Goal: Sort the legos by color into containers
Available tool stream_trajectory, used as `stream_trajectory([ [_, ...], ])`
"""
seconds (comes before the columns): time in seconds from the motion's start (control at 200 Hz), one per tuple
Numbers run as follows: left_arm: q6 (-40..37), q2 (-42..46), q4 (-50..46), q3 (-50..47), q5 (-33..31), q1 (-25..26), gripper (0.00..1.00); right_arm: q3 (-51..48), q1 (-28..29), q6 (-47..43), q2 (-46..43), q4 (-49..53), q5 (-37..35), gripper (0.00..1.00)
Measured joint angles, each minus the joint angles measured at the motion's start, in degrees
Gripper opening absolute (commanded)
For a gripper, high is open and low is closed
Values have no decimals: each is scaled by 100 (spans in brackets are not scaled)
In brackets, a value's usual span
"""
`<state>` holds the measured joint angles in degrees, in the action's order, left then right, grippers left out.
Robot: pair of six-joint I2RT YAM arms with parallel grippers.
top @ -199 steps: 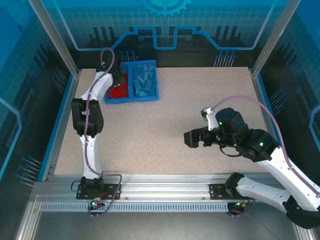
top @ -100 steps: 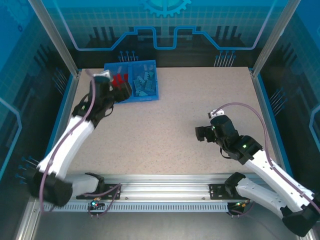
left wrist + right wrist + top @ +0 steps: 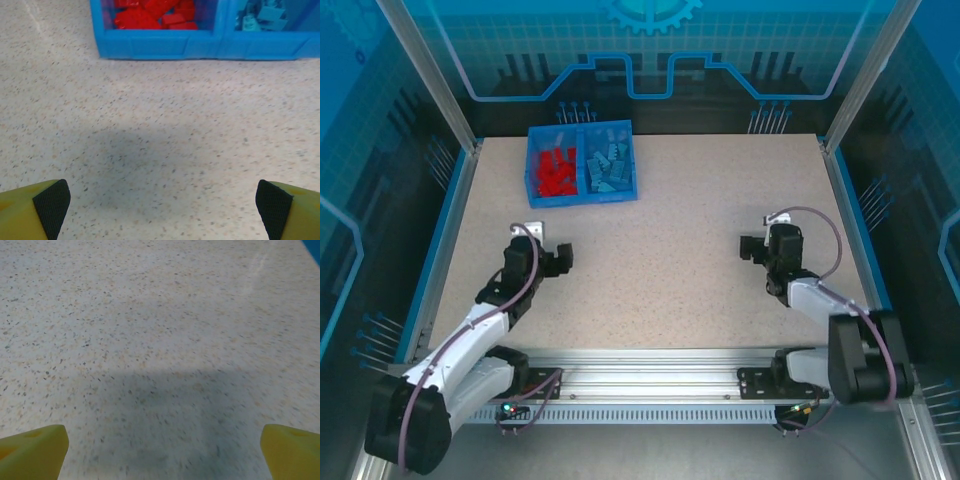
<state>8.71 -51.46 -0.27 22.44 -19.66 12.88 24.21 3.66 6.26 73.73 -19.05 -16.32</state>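
Top camera first. Speckled beige table (image 3: 670,230) with a blue edge strip, metal posts (image 3: 425,75) at the corners, see-through blue walls (image 3: 380,120) all round. Big gear graphic (image 3: 650,12) on the back panel at 12 o'clock, plus some angular line art under it. Can't make out any lettering at this size. Ribbed metal rail (image 3: 650,385) along the near edge at 6 o'clock.

Blue bin (image 3: 582,198) up at 11 o'clock on the table, split by a middle wall. Red bricks (image 3: 555,172) all in its left half, light blue bricks (image 3: 607,165) all in its right half. Left gripper (image 3: 563,258) down around 8 o'clock, low over the table, well apart from the bin. Right gripper (image 3: 748,248) over at 4 o'clock, also low, pointing in toward the middle. Hard to judge either set of jaws from up here.

Left wrist camera next. Two yellow fingers with black pads (image 3: 50,202) way out in the bottom corners, so jaws spread wide with just bare table between. Soft grey shadow (image 3: 140,170) on the speckle in front. Bin's front wall across the top at 12 o'clock, red pile peeking over at 11, light blue at 1.

Right wrist camera last. Same deal: yellow fingertips (image 3: 32,452) in the bottom corners, jaws wide apart, gripping nothing. Speckled tabletop with a grey shadow patch in the middle.
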Motion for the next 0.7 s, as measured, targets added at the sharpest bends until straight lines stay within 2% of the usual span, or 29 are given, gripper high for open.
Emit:
stream_trajectory([
  [0.145,-203,-48,1110,-581,-68,-275,99,-238,-2,-232,1073,-1864,387,100],
  [0.315,-518,-778,2592,-927,284,-621,99,-232,26,-295,1244,-2225,455,100],
  [0.545,-870,-2975,4291,-494,863,-951,99,-160,85,-400,1244,-2433,437,100],
  [0.615,-885,-3536,4269,-175,1051,-1027,99,-160,85,-402,1244,-2457,437,100],
  [0.7,-870,-3606,4301,-33,1196,-1141,99,-160,85,-413,1244,-2463,437,100],
])
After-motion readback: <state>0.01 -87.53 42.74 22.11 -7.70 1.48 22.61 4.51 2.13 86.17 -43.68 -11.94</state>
